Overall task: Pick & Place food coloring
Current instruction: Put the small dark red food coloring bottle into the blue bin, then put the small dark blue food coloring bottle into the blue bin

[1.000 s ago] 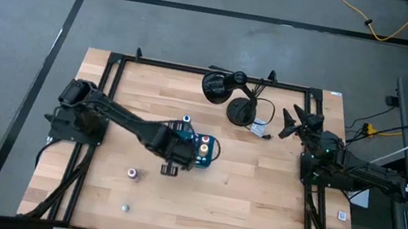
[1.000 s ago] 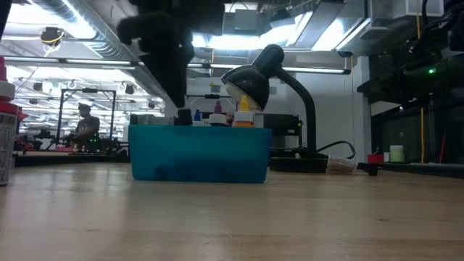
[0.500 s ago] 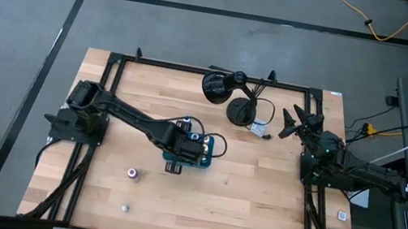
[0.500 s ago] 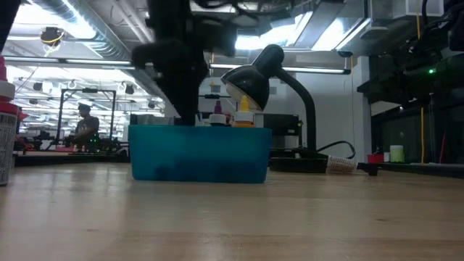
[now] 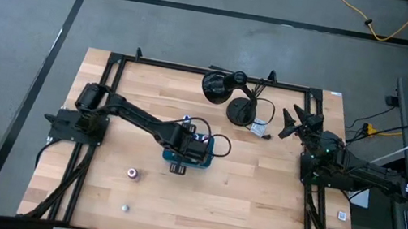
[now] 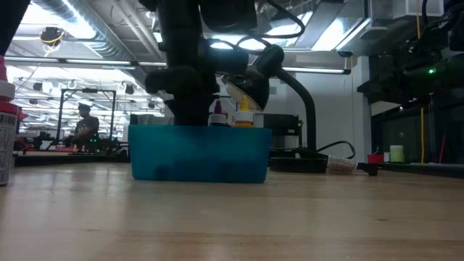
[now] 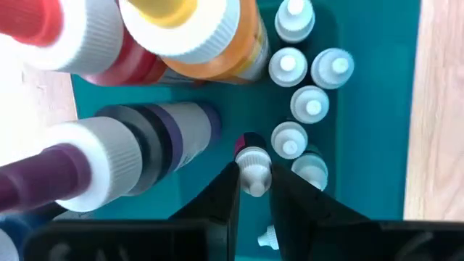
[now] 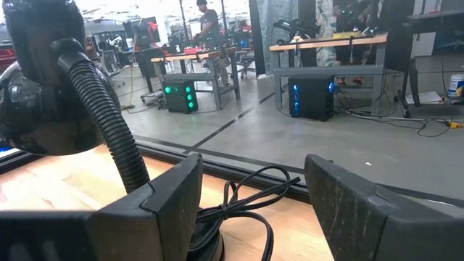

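Note:
The teal tray (image 5: 213, 150) (image 6: 199, 154) sits mid-table. In the left wrist view it holds several tiny white-capped food coloring bottles (image 7: 308, 109) standing on its floor (image 7: 370, 87), beside larger orange (image 7: 217, 43), red and purple bottles. My left gripper (image 5: 184, 152) (image 7: 254, 181) reaches down into the tray and is shut on one tiny bottle. In the low view the tray's wall hides its fingertips. My right gripper (image 5: 293, 122) (image 8: 254, 210) waits open at the table's right side, near the black lamp (image 5: 224, 89). My left gripper pinches one tiny food coloring bottle at its white cap (image 7: 254, 165) between the two fingers (image 7: 223, 196). It comes from above, pointing down into the tray. A pink-red bit of the bottle shows just past the cap. Whether the bottle stands on the tray floor cannot be told.
Two small bottles (image 5: 131, 173) (image 5: 124, 208) stand on the bare wood toward the near left. The lamp's base and cable (image 5: 241, 111) lie at the far side, a small white item (image 5: 258, 127) beside them. A large bottle (image 6: 4, 123) stands close at the low view's left edge.
My left arm has moved toward the table's right, from the tray's left end to over the tray, and has come down so that its fingers reach inside among the bottles. The right arm has kept still.

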You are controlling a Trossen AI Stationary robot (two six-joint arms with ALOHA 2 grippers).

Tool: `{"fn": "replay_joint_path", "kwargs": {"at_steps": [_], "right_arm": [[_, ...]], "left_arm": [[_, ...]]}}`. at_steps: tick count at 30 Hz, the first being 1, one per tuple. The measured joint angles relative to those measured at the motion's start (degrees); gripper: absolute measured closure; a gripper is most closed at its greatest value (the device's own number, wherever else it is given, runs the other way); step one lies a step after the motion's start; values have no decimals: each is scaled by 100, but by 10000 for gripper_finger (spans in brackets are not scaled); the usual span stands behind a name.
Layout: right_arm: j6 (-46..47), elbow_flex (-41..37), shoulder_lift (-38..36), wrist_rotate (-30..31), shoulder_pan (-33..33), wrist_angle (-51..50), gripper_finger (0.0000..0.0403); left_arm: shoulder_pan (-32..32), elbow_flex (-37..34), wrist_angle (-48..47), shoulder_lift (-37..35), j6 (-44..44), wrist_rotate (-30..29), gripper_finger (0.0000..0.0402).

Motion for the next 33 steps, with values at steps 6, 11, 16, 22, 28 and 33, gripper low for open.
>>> {"fn": "replay_joint_path", "kwargs": {"at_steps": [6, 11, 16, 22, 28, 33], "right_arm": [[0, -1, 2, 0, -2, 0, 159], [0, -2, 0, 0, -2, 0, 159], [0, -1, 2, 0, -1, 0, 159], [0, 0, 0, 0, 0, 0, 159], [0, -2, 2, 0, -2, 0, 159], [0, -2, 2, 0, 0, -2, 159]], "left_arm": [[-8, 0, -7, 0, 42, 11, 340], [-13, 0, -10, 0, 13, 50, 317], [-15, 0, -8, 0, 11, 48, 304], [-15, 0, -17, 0, 42, 94, 309], [-15, 0, -17, -2, 40, 90, 310], [-108, 0, -57, -132, -113, -70, 303]]}}
